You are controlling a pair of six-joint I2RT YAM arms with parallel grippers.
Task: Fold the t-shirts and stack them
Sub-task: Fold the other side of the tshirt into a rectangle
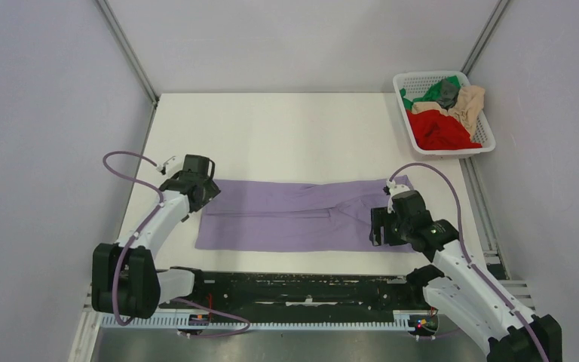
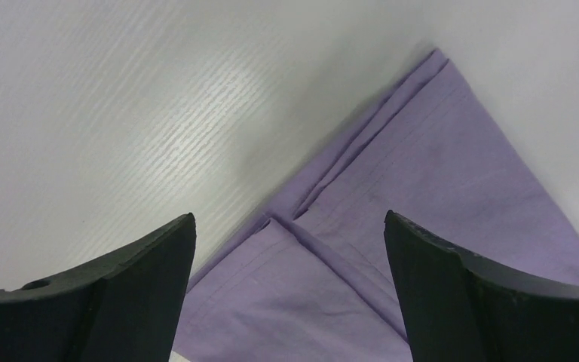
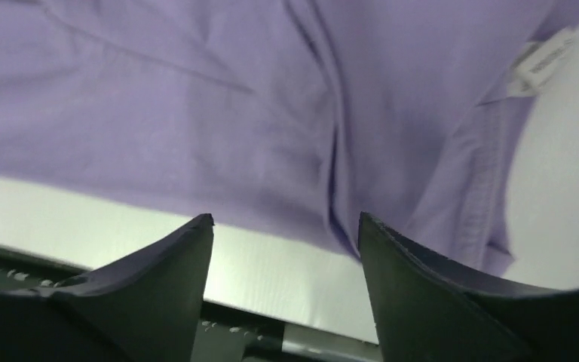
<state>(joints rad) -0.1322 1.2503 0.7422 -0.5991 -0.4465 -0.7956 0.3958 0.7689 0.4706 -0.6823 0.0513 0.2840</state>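
Note:
A purple t-shirt lies flat on the white table, folded into a long band. My left gripper is open over its far left corner; the left wrist view shows that corner beyond the spread fingers. My right gripper is open over the shirt's near right edge; the right wrist view shows the purple cloth and the table edge between the fingers, and the white label at the upper right. Neither gripper holds anything.
A white basket at the far right corner holds more shirts: red, green, beige. A black rail runs along the near edge between the arm bases. Grey walls enclose the table.

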